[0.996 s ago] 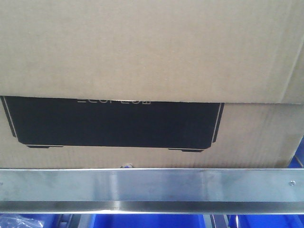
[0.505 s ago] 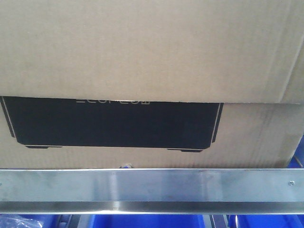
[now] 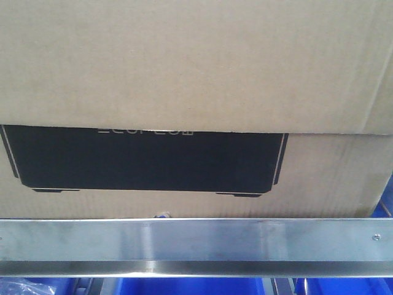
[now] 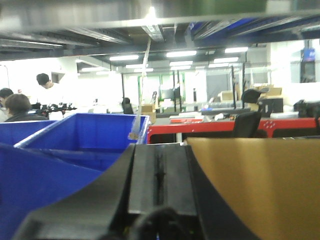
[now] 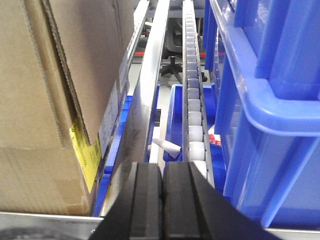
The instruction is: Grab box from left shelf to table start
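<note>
Cardboard fills the front view: the box (image 3: 196,61), a large brown carton with a black panel (image 3: 147,160), has not left the left shelf (image 5: 150,90). The shelf's steel front rail (image 3: 196,239) runs just below the box's front face, and blue bins (image 3: 184,286) show lower down, under the box.

The left gripper (image 4: 160,175) sits beside the box's left wall, with more blue bins (image 4: 85,135) on its far side from the box. The right gripper (image 5: 163,200) sits beside the box's right wall, near the front corner. It lies in the lane between the box and a tall blue bin (image 5: 270,75), with a line of white rollers (image 5: 192,115) running away from it. Both sets of jaws appear pressed together and hold nothing. Neither gripper seems to touch the box, though the wrist views hide the actual contact.

Judging from this, the carton must be squeezed between the two arms, not pinched. Uneven pressure on the smooth walls could let it slip or twist. A pull without enough lift would likely catch the box's bottom edge on the front rail. The right arm has little room beside the box and may knock the tall blue bin. The side flap seam near the yellow label (image 5: 82,150) could also snag a finger.
</note>
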